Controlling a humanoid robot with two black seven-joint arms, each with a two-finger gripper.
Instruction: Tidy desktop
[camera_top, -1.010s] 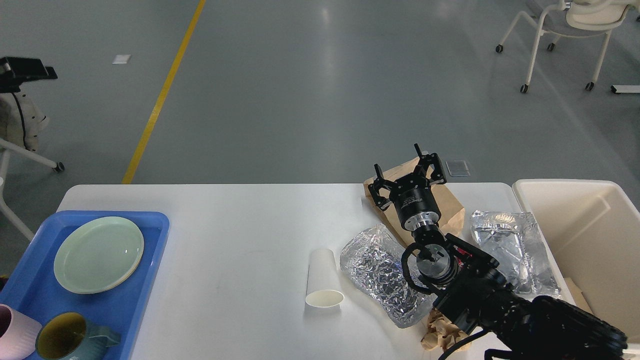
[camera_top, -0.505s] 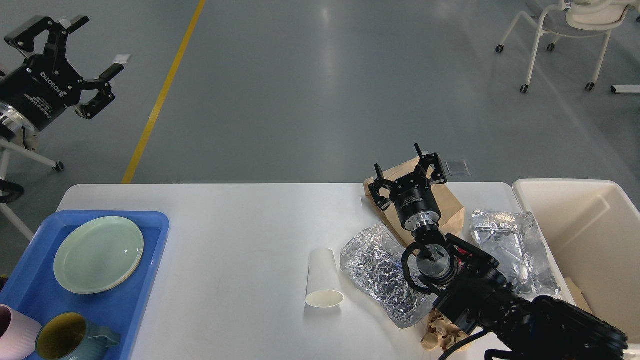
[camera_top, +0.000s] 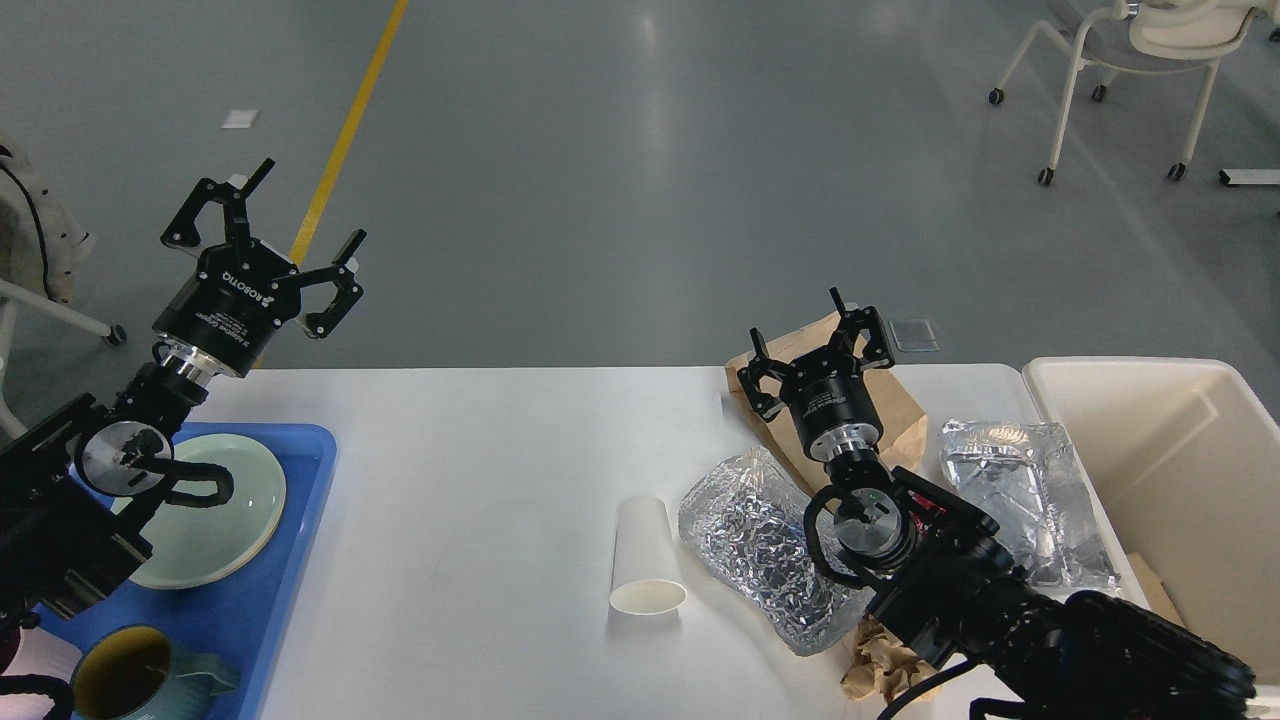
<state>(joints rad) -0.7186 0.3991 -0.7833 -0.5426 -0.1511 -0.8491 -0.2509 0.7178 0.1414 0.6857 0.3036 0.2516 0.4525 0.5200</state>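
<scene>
The white desktop (camera_top: 480, 470) fills the lower part of the head view. On it lie a white paper cup (camera_top: 645, 556) on its side, a crumpled foil bag (camera_top: 760, 545), a second foil bag (camera_top: 1020, 495), a brown paper bag (camera_top: 900, 415) and crumpled brown paper (camera_top: 880, 665). My right gripper (camera_top: 812, 338) is open and empty, raised over the brown paper bag at the desktop's far edge. My left gripper (camera_top: 268, 232) is open and empty, raised above the desktop's far left corner.
A blue tray (camera_top: 270, 590) at the left holds a pale green plate (camera_top: 235, 520) and a teal mug (camera_top: 150, 675). A cream bin (camera_top: 1190, 480) stands at the right edge. A wheeled chair (camera_top: 1130, 60) is far back right.
My left arm has swung in from the upper left and come down to the right, over the tray and the desktop's far left corner. My right arm has not moved.
</scene>
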